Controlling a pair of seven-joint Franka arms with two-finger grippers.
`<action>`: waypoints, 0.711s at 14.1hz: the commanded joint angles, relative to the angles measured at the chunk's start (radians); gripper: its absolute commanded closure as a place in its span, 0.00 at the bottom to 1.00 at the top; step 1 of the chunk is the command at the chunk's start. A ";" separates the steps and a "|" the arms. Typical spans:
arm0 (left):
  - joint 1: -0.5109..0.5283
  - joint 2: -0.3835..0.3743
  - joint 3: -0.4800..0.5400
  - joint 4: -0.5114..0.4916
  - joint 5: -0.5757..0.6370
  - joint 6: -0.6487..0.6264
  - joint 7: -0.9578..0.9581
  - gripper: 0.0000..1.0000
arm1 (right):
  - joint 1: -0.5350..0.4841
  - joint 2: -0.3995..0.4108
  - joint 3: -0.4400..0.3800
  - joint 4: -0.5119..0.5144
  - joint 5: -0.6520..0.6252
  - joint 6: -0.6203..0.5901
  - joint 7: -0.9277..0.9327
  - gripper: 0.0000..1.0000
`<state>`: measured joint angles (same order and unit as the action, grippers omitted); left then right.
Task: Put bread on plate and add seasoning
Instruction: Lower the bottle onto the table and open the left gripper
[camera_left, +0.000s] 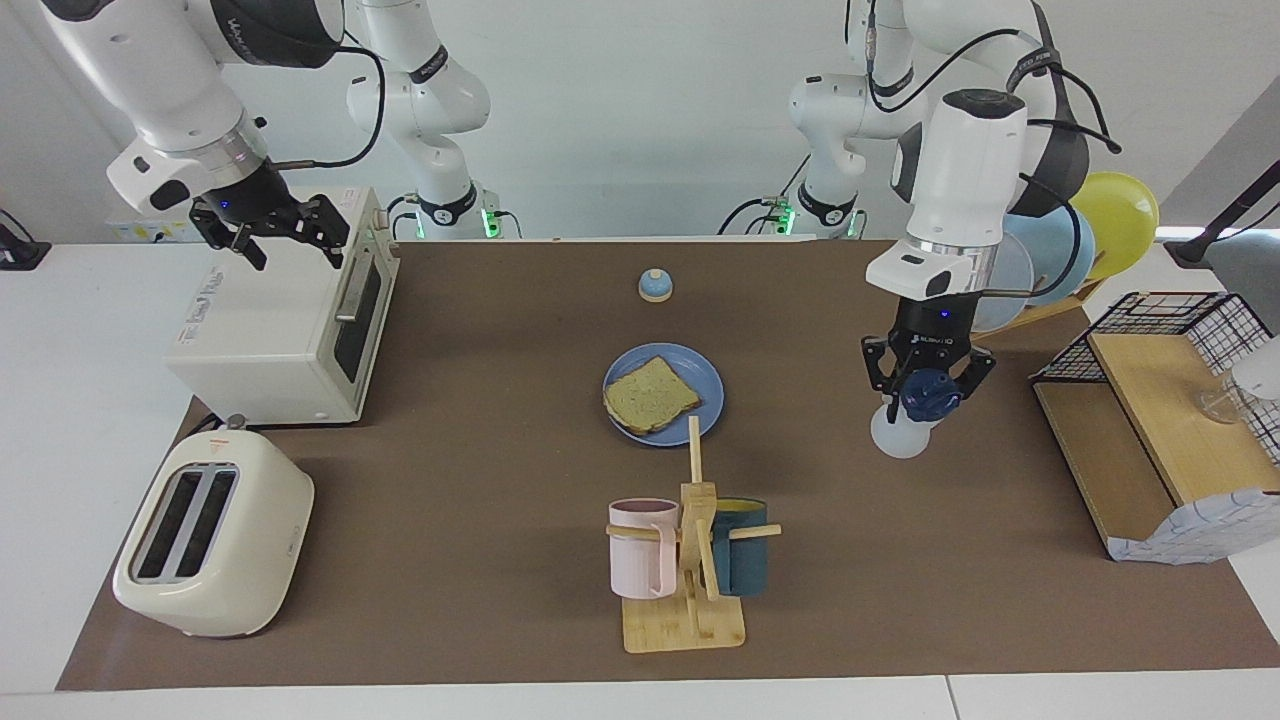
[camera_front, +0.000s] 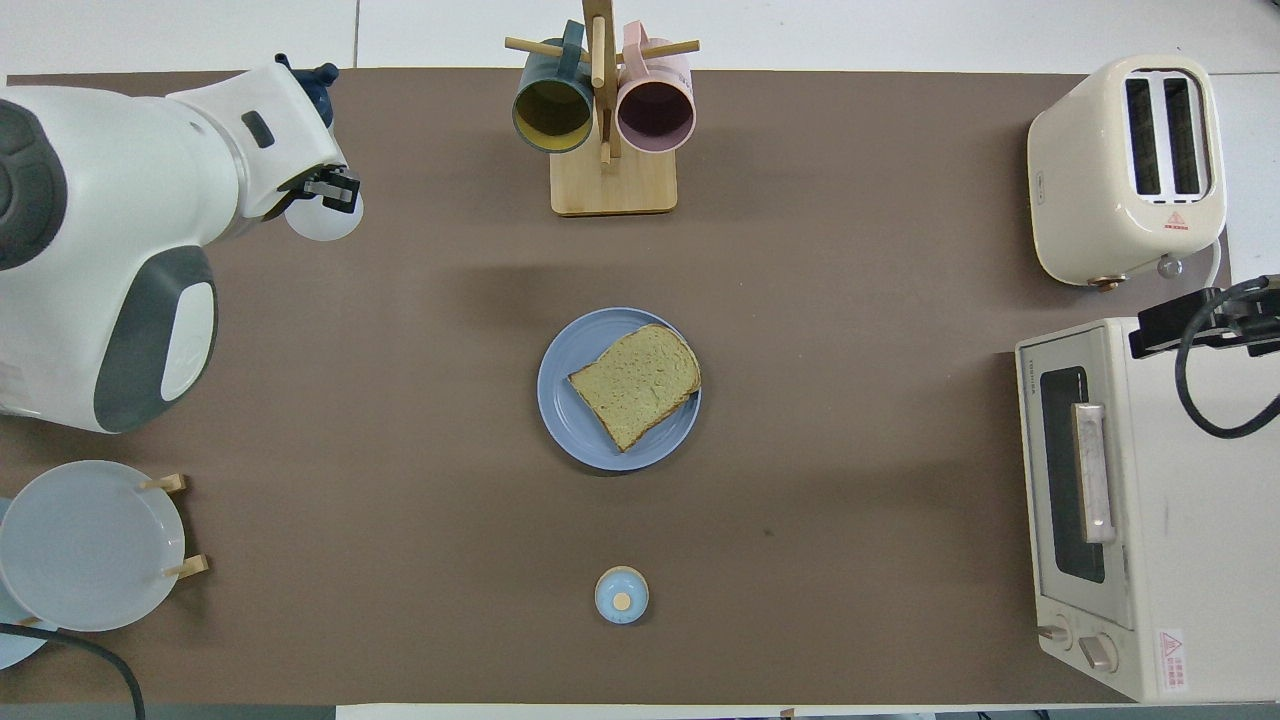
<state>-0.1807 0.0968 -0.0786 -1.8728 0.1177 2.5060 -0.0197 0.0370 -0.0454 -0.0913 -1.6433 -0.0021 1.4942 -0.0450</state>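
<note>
The bread (camera_left: 650, 395) lies flat on the blue plate (camera_left: 705, 378) in the middle of the table, also clear in the overhead view as bread (camera_front: 635, 385) on plate (camera_front: 565, 400). My left gripper (camera_left: 926, 392) hangs over bare mat toward the left arm's end of the table, well to the side of the plate. It is shut on the seasoning (camera_left: 897, 437), a whitish bottle (camera_front: 325, 218) held tilted with its navy cap pointing away from the robots. My right gripper (camera_left: 295, 250) waits open above the toaster oven, holding nothing.
A toaster oven (camera_left: 275, 335) and a cream toaster (camera_left: 210, 535) stand at the right arm's end. A mug stand (camera_left: 690, 570) sits farther from the robots than the plate, a small bell (camera_left: 655, 286) nearer. A plate rack (camera_left: 1050, 250) and wire shelf (camera_left: 1160, 420) stand beside my left gripper.
</note>
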 joint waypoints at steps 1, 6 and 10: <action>0.015 -0.002 -0.010 -0.118 -0.032 0.225 -0.055 1.00 | -0.006 -0.008 0.007 -0.010 -0.002 0.003 -0.001 0.00; 0.026 0.181 -0.009 -0.125 -0.029 0.571 -0.072 1.00 | -0.006 -0.010 0.007 -0.010 -0.002 0.003 -0.001 0.00; 0.027 0.328 -0.009 -0.082 -0.018 0.703 -0.049 1.00 | -0.006 -0.010 0.007 -0.010 -0.002 0.003 -0.001 0.00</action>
<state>-0.1630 0.3559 -0.0808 -1.9968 0.1002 3.1482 -0.0900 0.0370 -0.0454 -0.0912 -1.6434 -0.0021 1.4942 -0.0450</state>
